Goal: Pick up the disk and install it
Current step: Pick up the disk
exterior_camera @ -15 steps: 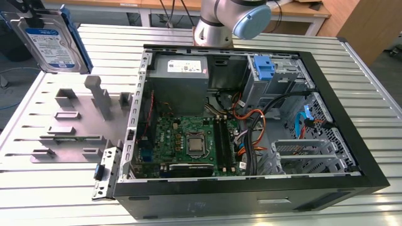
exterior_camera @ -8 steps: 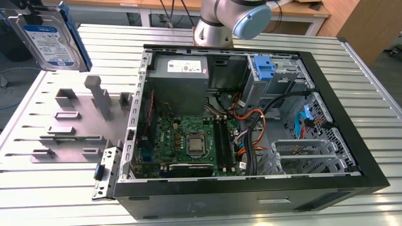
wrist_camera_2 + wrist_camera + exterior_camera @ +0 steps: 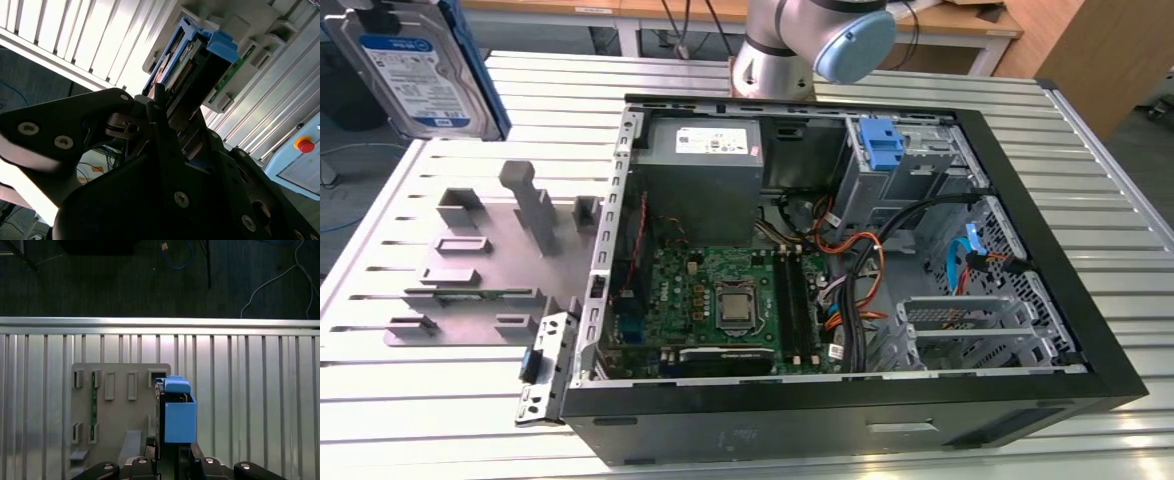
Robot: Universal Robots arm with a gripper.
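Note:
The disk (image 3: 416, 68), a silver drive with a white-and-blue label and blue rails, hangs upright above the table's far corner on the exterior view's left. My gripper (image 3: 172, 454) is shut on it. In the first wrist view the disk (image 3: 178, 412) shows edge-on, its blue carrier over the grey fixture plate (image 3: 117, 410). The second wrist view has the black fingers (image 3: 160, 107) clamped on the disk (image 3: 197, 67), connector side visible. The open computer case (image 3: 1107, 390) lies well off to the exterior view's right of the disk.
A grey fixture plate (image 3: 474, 255) with upright posts and a green memory stick (image 3: 467, 293) lies beside the case. Inside the case are a power supply (image 3: 700, 145), a motherboard (image 3: 720, 305), cables, a blue bracket (image 3: 885, 145) and a metal drive cage (image 3: 974, 330). The arm's base (image 3: 801, 45) stands behind.

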